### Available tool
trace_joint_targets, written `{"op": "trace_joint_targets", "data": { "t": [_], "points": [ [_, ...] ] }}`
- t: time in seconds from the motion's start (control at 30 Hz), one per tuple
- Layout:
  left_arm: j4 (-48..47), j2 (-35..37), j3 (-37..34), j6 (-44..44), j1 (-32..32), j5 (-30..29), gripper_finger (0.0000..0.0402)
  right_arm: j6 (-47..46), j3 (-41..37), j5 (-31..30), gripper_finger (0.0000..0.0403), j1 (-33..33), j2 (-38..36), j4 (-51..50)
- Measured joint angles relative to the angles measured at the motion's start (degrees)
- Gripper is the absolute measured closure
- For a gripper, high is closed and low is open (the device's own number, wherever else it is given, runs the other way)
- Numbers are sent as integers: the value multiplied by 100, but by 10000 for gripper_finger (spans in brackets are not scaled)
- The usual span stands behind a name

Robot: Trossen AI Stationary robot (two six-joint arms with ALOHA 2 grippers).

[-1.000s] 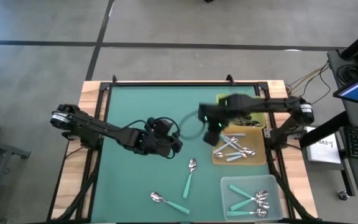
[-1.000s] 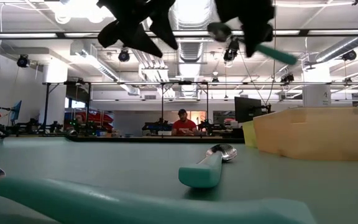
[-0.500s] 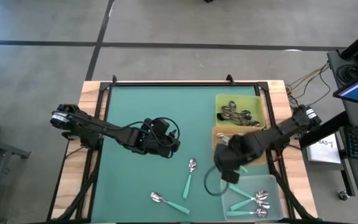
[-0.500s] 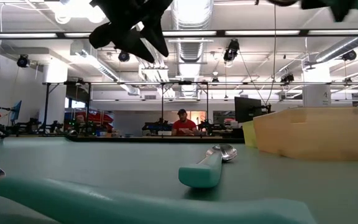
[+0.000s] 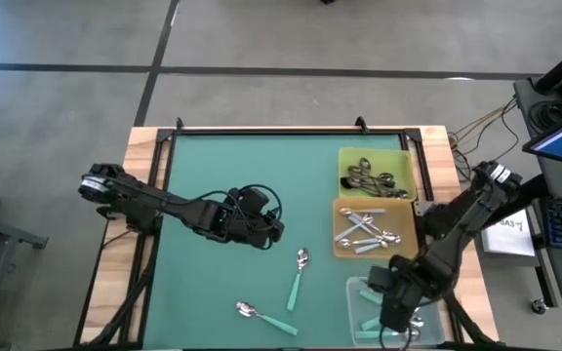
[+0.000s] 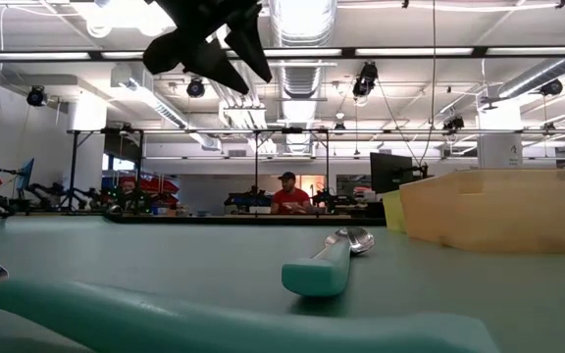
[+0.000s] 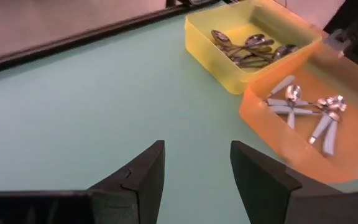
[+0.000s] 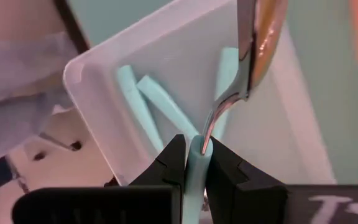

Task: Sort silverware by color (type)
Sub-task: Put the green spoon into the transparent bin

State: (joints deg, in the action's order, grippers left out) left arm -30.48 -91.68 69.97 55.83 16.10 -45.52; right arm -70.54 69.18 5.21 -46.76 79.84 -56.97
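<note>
Spoon (image 8: 248, 56) pinched in right tool (image 8: 194, 163) above clear tray (image 8: 98, 81).

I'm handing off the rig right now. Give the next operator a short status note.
Right gripper is shut on a teal spoon, held over the clear tray.
Left gripper is open, waiting above mid-table.
Done: dark spoons in the yellow tray, light blue ones in the orange tray, several teal ones in the clear tray.
Left: release the held spoon, then collect the two teal spoons on the mat.
</note>
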Motion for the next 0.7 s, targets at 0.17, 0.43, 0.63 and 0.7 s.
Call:
{"op": "trace_joint_targets", "data": {
  "t": [0.17, 0.43, 0.63, 0.7],
  "points": [
    [109, -19, 40, 4, 34, 1402, 237, -92, -872, -21, 375, -337, -164, 1316],
    [189, -496, 15, 159, 639, 2492, 237, -539, -1568, 44, 269, -571, 54, 1816],
    [497, -1402, 337, 516, 834, 2646, 237, -87, -1576, 128, 238, -574, 50, 1817],
    [331, -1820, 692, 511, 855, 2706, 237, 146, -1519, 125, 236, -573, 50, 1833]
  ]
}}
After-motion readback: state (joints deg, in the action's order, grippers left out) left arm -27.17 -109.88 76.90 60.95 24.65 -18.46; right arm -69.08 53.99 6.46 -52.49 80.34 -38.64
